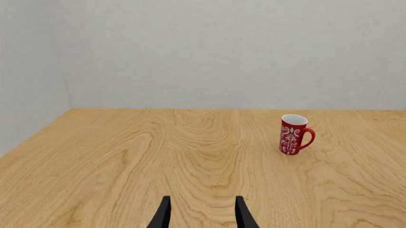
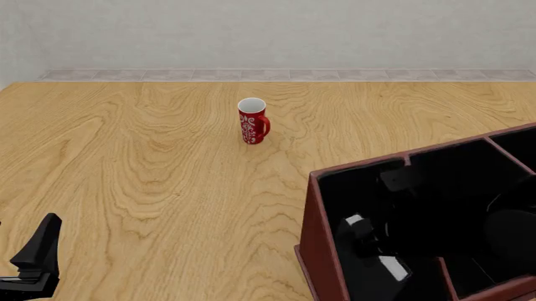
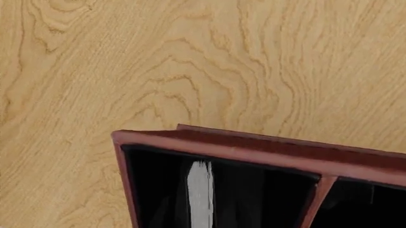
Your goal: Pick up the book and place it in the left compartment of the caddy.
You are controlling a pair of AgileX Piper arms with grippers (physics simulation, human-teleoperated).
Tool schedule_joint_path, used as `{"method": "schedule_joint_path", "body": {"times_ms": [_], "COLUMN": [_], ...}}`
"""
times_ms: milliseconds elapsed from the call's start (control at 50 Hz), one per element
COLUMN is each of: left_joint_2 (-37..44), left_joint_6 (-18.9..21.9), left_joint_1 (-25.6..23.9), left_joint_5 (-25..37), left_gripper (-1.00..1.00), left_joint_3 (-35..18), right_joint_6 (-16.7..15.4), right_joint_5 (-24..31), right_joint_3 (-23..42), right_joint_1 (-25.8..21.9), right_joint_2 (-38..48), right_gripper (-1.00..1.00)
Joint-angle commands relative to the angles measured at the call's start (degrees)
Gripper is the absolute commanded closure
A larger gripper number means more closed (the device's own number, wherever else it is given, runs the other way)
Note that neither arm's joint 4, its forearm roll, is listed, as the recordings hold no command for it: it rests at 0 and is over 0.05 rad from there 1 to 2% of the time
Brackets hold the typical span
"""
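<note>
**Book inside the caddy's left bay**

The caddy (image 2: 322, 251) is sitting at 4 o'clock on the wooden table (image 2: 150, 169). In the right wrist view, white page edges of the book (image 3: 200, 194) are showing upright inside the left compartment (image 3: 159, 190). The right gripper (image 2: 368, 235) is reaching down into that bay; whether its jaws are parted is unclear. The left gripper (image 1: 201, 213) is hovering at 8 o'clock, fingers apart and empty. A red mug (image 2: 252, 121) is standing at 12 o'clock.
</note>
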State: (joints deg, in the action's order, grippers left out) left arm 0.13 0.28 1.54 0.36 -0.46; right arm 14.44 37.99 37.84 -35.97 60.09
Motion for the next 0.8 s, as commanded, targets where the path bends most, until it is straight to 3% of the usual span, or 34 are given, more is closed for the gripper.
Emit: {"method": "schedule_joint_path", "body": {"times_ms": [20,340,800], "left_joint_2": [0.00,0.00,0.00], "left_joint_6": [0.00,0.00,0.00], "left_joint_1": [0.00,0.01,0.00], "left_joint_5": [-0.01,0.00,0.00], "left_gripper": [-1.00,-1.00,-1.00], "left_joint_3": [0.00,0.00,0.00], "right_joint_6": [0.83,0.73,-0.39], "right_joint_5": [-0.02,1.31,13.24], "right_joint_3": [-0.15,0.80,5.85], "right_joint_1": [-0.15,-0.53,-0.52], "right_joint_2": [-0.17,-1.35,-12.66], "right_gripper": [-1.00,-1.00,-1.00]}}
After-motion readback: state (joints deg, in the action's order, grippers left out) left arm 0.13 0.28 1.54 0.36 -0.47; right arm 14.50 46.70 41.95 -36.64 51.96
